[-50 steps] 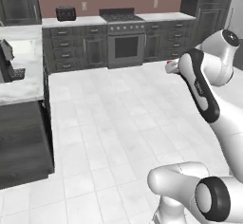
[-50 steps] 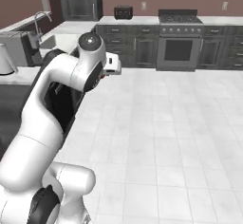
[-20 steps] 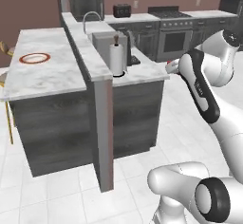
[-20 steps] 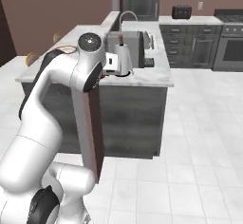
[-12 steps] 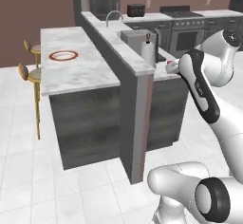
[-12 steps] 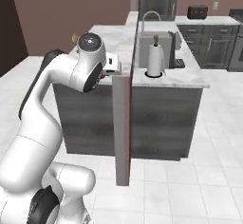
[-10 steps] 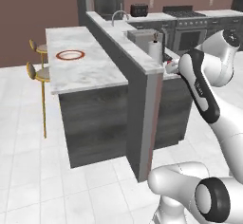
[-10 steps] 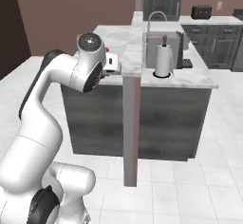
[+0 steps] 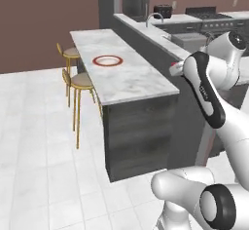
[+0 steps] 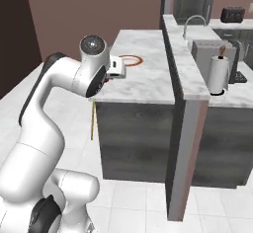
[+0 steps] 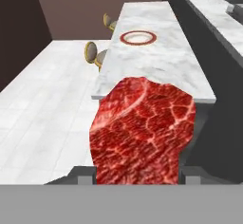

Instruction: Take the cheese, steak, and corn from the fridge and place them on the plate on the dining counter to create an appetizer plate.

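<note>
My tool (image 11: 137, 173) is clamped on the steak (image 11: 142, 128), held up in the air short of the table's (image 11: 156, 61) near end. The plate (image 11: 138, 38) sits farther along its marble top, two stools (image 9: 80, 80) alongside.

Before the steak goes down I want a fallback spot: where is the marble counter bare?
The white marble dining counter is bare around the red-rimmed round plate, widest between plate and near edge. The plate itself is empty. Crowding is on the sink side: the white paper-towel roll by the faucet.
</note>
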